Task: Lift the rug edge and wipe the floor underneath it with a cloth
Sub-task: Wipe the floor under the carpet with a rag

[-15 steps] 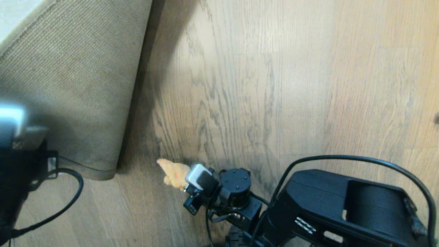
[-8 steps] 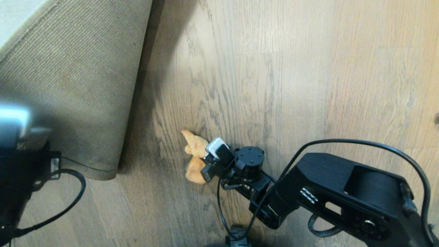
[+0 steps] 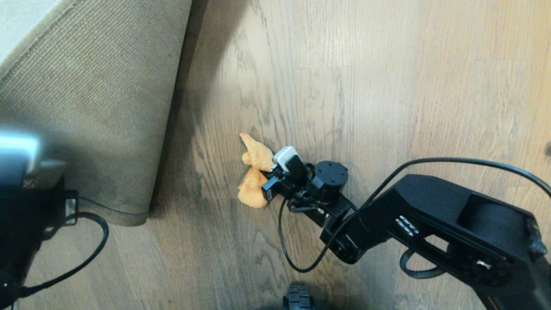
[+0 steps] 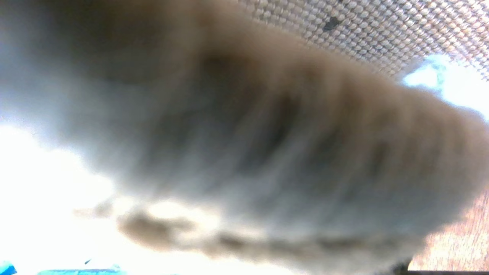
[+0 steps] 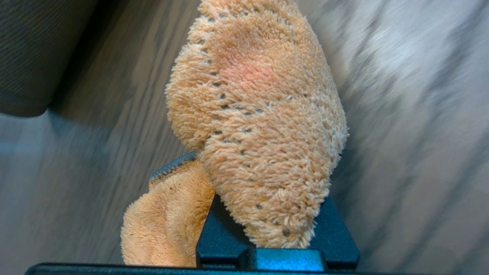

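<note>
The rug edge (image 3: 129, 215) is folded up and back, its tan mesh backing (image 3: 94, 107) facing me. My left gripper (image 3: 51, 181) is at its lower left rim and holds it lifted; its wrist view is filled by blurred grey pile (image 4: 244, 133), with mesh (image 4: 363, 30) beyond. The orange fluffy cloth (image 3: 254, 193) is pressed on the bare wood floor (image 3: 344, 86) to the right of the fold. My right gripper (image 3: 270, 180) is shut on it. In the right wrist view the cloth (image 5: 259, 126) bulges out of the dark jaws of the right gripper (image 5: 267, 236).
The rug's pale top face (image 3: 21, 17) shows at the far left corner. A black cable (image 3: 297, 258) loops under the right arm and another cable (image 3: 86, 254) hangs from the left arm. A wheel (image 3: 297, 299) sits at the near edge.
My right gripper has slid the cloth across the floor, away from me and slightly right. The left arm and the lifted rug have stayed put.
</note>
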### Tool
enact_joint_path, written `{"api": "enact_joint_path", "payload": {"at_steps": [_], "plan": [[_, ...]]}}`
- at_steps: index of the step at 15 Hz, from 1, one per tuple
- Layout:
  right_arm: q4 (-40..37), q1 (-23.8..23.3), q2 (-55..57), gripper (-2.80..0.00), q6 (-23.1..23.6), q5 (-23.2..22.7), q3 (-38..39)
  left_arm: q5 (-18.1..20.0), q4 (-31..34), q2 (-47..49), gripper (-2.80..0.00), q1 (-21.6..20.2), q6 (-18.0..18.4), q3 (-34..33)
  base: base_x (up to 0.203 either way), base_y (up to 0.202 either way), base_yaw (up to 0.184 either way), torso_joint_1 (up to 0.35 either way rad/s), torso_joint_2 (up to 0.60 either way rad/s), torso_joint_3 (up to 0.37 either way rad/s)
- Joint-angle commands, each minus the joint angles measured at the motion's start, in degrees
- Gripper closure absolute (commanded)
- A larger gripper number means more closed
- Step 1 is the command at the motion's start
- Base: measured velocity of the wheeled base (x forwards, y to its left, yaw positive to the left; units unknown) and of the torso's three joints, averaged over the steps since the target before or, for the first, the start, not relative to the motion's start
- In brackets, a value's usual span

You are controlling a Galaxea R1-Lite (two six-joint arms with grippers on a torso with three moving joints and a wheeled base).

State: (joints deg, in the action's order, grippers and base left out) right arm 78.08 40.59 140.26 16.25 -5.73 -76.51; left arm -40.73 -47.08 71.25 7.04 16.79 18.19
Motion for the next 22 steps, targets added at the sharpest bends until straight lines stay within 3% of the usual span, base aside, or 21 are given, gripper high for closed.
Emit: {"api": "enact_joint_path", "payload": {"at_steps": [1,9,12,18,22], "plan": [[0.4,-2.0,-2.4,0.00,0.1,0.2,0.0,-0.3,-0.3,-0.1,0.00,0.0,0.1,0.0,0.000,0.000,0.000,0.000,0.00,0.000],[-0.8,-10.7,-9.8,0.00,0.0,0.1,0.2,-0.3,-0.2,-0.7,0.00,0.0,0.2,0.0,0.000,0.000,0.000,0.000,0.00,0.000],[-0.6,-10.4,-10.5,0.00,0.1,0.1,1.1,-0.4,-0.3,-0.9,0.00,0.0,0.3,0.0,0.000,0.000,0.000,0.000,0.00,0.000],[0.1,-0.4,-11.1,0.00,0.6,0.2,7.9,-0.8,-0.4,-1.2,0.00,0.0,0.3,0.0,0.000,0.000,0.000,0.000,0.00,0.000],[0.6,8.1,-11.4,0.00,3.5,0.2,13.1,-0.8,-0.2,-1.6,0.00,0.1,0.3,0.0,0.000,0.000,0.000,0.000,0.00,0.000]]}}
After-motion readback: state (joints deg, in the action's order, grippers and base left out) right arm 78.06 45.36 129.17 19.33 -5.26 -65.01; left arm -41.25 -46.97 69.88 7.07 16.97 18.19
